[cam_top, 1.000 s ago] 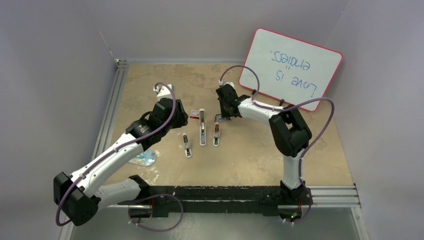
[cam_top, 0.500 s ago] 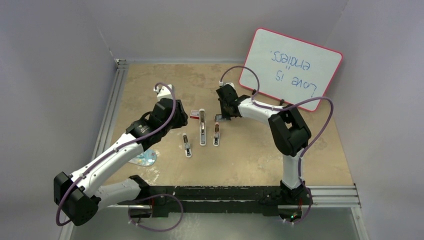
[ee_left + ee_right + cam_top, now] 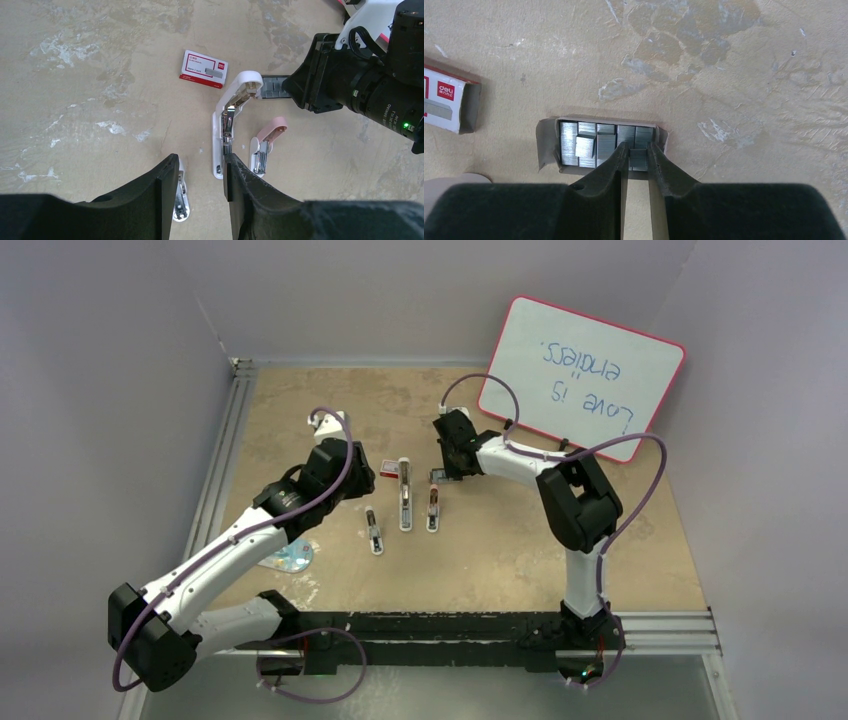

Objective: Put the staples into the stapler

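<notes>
Staples [image 3: 596,142] lie as silvery strips side by side in an open cardboard tray [image 3: 546,142] on the tan table [image 3: 500,560], at the middle of the right wrist view, with one short strip lying askew on top of the rows. The right claw [image 3: 636,147] points down at the tray's right end, its two fingers drawn close on either side of a single strip; whether they already squeeze it cannot be told. The white box [image 3: 204,68] with its red markings lies flat to the upper left of the tray, apart from it. In the left wrist view a white stapler [image 3: 223,135] lies swung open at the centre, a pink stapler [image 3: 270,131] just to its right and a smaller stapler [image 3: 181,197] at the lower left. The left claw [image 3: 201,159] hangs above them with its fingers spread and nothing between them. A whiteboard [image 3: 580,370] with a pink rim leans at the upper right of the overhead view.
</notes>
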Controlling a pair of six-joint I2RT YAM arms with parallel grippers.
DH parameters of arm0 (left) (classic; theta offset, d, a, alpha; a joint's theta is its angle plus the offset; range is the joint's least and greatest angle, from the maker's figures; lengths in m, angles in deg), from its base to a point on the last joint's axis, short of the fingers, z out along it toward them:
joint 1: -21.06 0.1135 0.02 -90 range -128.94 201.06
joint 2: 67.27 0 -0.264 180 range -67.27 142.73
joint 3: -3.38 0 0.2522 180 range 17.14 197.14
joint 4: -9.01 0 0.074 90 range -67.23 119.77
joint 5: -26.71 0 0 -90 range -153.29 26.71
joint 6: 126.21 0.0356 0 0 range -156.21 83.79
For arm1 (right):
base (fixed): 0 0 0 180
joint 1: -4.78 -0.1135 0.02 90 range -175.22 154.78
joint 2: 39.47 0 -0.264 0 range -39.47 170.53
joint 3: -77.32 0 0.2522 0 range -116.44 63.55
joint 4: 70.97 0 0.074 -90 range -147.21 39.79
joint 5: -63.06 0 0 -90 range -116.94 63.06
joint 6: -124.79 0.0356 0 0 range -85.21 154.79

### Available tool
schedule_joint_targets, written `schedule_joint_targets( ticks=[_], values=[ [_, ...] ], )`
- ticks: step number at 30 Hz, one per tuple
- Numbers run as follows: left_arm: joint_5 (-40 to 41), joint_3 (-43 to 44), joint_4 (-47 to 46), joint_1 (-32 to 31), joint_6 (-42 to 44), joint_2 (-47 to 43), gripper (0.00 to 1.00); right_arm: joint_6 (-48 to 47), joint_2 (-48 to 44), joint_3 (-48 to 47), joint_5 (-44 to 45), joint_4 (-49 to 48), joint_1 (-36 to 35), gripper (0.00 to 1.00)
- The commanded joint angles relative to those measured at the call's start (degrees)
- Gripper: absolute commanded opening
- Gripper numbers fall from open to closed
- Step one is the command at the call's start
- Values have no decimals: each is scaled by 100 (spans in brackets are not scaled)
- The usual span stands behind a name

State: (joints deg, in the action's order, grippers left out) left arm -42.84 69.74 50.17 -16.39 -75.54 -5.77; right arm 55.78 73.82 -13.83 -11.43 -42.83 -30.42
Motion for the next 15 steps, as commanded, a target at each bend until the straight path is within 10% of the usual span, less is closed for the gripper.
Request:
schedule_joint_targets(
  ticks=[1,15],
  values=[
    [117,8,-226,29,110,-41,38,-47,-125,-2,38,83,21,22],
    [133,-4,-216,32,110,-41,38,16,13,83,-197,9,39,26]
  ],
)
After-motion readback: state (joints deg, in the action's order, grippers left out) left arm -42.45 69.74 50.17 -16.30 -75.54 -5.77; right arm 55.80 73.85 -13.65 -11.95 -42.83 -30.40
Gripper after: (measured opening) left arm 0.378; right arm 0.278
